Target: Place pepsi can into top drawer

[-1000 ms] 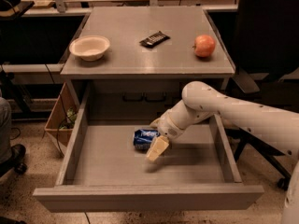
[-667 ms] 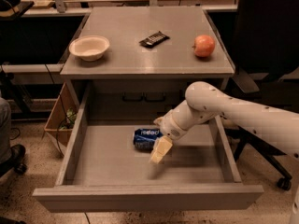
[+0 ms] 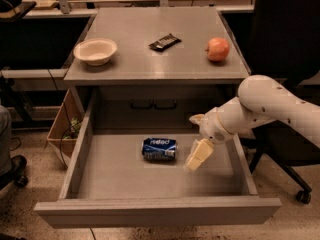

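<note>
at the far left a cardboard box [image 3: 61,129] stands on the floor beside the cabinet. on the grey table top [image 3: 150,69] above it sits a white paper bowl [image 3: 95,50]. below the top, the top drawer [image 3: 155,211] is pulled fully out toward the camera, and its floor is in plain sight. further right on the table top lies a dark wrapped snack bar [image 3: 164,42].

the pepsi can [image 3: 159,149] lies on its side on the drawer floor, near the middle. its long axis runs left to right, roughly parallel to the drawer's front panel (the lettering reads upside down from here). nothing holds it.

just to the right of the can, and apart from it, hangs the gripper [image 3: 194,142]. its two pale fingers are spread wide with nothing between them. one finger points down toward the drawer floor and the other is up near the wrist. the can's right end faces the lower finger across a small gap.

to my eye the placing itself is done, so the coming move is a retreat. the gripper should lift up and to the right, away from the can, so that the lower finger does not nudge the can into a roll. it must also mind the drawer's right wall below the arm.

further right an apple [image 3: 217,49] rests on the table top, and the white arm [image 3: 272,106] reaches in from the right edge.
</note>
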You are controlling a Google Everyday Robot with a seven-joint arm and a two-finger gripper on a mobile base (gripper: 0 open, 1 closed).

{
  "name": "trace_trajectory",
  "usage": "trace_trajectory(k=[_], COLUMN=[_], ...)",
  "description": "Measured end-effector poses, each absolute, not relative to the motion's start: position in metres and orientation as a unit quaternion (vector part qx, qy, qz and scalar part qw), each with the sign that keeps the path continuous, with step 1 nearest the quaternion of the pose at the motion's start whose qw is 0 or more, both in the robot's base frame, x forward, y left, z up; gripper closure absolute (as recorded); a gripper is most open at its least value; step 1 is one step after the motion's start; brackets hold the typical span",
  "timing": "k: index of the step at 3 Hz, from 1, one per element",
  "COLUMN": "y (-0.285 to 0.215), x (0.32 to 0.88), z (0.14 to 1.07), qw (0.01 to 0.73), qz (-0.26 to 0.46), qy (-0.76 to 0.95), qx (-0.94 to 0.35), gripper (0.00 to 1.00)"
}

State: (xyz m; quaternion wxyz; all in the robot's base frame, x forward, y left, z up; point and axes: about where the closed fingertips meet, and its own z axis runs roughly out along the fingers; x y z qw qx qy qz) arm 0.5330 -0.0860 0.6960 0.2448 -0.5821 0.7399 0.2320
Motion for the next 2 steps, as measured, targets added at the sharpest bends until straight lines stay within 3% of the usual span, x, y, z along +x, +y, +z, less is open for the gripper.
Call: trace_trajectory(k=[2], y=[-0.132], x=[0.519], z=[0.806], qw=[0.322], qz=[0.161], qy=[0.737], qx=[-0.572], gripper=[0.0])
